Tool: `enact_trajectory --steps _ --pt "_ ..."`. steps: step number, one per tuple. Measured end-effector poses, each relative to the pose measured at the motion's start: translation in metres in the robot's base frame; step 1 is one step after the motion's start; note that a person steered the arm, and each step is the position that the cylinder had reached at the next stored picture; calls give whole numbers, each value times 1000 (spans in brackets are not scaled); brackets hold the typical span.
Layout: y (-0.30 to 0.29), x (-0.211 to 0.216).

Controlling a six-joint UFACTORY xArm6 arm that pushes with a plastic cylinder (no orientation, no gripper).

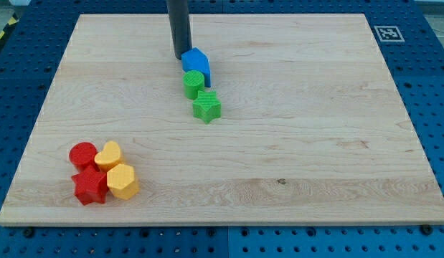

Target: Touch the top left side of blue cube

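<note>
The blue cube [196, 64] lies on the wooden board [293, 143] near the view's top, left of centre. My tip [179, 56] stands at the cube's upper left side, touching or nearly touching it. A green cylinder [194, 84] sits just below the blue cube, touching it. A green star [206, 107] lies just below the cylinder.
At the view's bottom left a cluster holds a red cylinder [83, 155], a yellow heart-like block [108, 155], a red star [90, 185] and a yellow hexagon [123, 181]. A marker tag [386, 33] is at the board's top right corner.
</note>
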State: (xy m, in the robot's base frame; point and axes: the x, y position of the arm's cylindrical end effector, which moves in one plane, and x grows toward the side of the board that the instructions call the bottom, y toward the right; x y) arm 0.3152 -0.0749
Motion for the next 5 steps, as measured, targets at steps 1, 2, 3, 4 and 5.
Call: enact_trajectory --steps 1,2,3,4,5 --pt "-24 0" --pt "-38 1" --pt "-30 6" --pt "-12 7" --pt "-10 7"
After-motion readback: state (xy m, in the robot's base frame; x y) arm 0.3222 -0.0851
